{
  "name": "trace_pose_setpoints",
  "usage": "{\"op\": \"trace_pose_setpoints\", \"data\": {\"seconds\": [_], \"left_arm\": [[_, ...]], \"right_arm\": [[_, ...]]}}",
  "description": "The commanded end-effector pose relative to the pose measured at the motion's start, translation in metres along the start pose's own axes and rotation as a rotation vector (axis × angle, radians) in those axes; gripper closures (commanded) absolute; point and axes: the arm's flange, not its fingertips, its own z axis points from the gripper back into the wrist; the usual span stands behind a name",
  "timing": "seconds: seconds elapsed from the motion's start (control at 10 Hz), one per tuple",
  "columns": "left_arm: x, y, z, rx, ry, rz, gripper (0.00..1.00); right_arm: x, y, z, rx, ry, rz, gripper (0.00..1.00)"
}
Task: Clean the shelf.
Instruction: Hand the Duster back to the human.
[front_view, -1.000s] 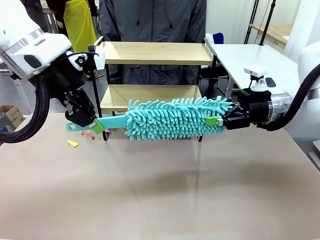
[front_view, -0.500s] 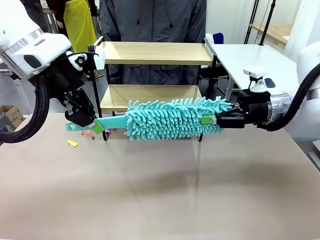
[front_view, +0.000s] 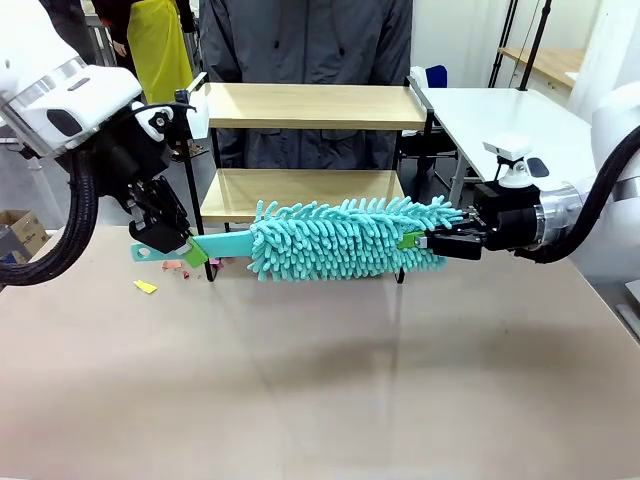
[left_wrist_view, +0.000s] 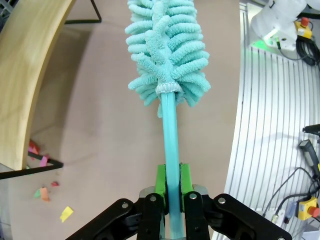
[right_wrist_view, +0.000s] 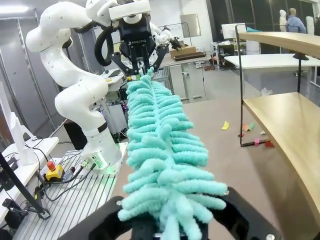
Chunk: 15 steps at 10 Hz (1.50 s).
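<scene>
tabletop (front_view: 320, 390) is beige, with coloured paper scraps (front_view: 160, 275) at centre left near the shelf (front_view: 305, 150), which stands upper centre before a person (front_view: 305, 40). left end effector (front_view: 185, 250) is clenched on the teal duster (front_view: 345, 238) handle; right end effector (front_view: 425, 240) is clamped on its fluffy tip. white tables and aluminium rails surround.

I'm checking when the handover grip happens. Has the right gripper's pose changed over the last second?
Yes. The right gripper has closed onto the fluffy teal microfibre duster tip, staying level with the two-tier wooden shelf lower board.
</scene>
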Motion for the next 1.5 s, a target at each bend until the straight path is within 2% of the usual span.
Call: {"op": "trace_pose_setpoints", "data": {"seconds": [0.0,0.2,0.3,0.4,0.5,0.6,0.7,0.8,1.0,1.2,1.4], "left_arm": [[0.003,-0.003,0.001,0.000,-0.008,0.011,0.87],[0.003,-0.003,0.001,0.000,-0.008,0.011,0.87],[0.000,0.000,0.000,0.000,0.000,0.000,0.87],[-0.002,0.003,0.004,-0.004,-0.028,-0.028,0.30],[-0.007,0.001,0.008,0.005,-0.069,-0.011,0.30],[-0.010,0.004,0.019,0.001,-0.127,0.008,0.00],[-0.015,0.004,0.032,0.006,-0.186,0.025,0.25],[-0.025,0.007,0.048,-0.012,-0.266,0.034,0.00],[-0.059,0.017,0.074,-0.015,-0.402,0.096,0.00],[-0.112,0.028,0.096,0.062,-0.522,0.220,0.00],[-0.160,0.034,0.104,0.148,-0.570,0.331,0.00]], "right_arm": [[0.003,-0.001,-0.001,0.007,0.008,0.021,1.00],[0.007,-0.001,0.003,-0.032,-0.048,0.025,1.00],[0.001,0.000,0.000,0.003,-0.003,0.003,1.00],[0.001,0.000,0.000,0.003,-0.003,0.003,1.00],[0.001,0.000,0.000,0.003,-0.003,0.003,1.00],[0.001,0.000,0.000,0.003,-0.003,0.003,1.00],[0.001,0.000,0.000,0.003,-0.003,0.003,1.00],[0.001,0.000,0.000,0.003,-0.003,0.003,1.00],[0.001,0.000,0.000,0.003,-0.003,0.003,1.00],[0.001,0.000,0.000,0.003,-0.003,0.003,1.00],[0.001,0.000,0.000,0.003,-0.003,0.003,1.00]]}}
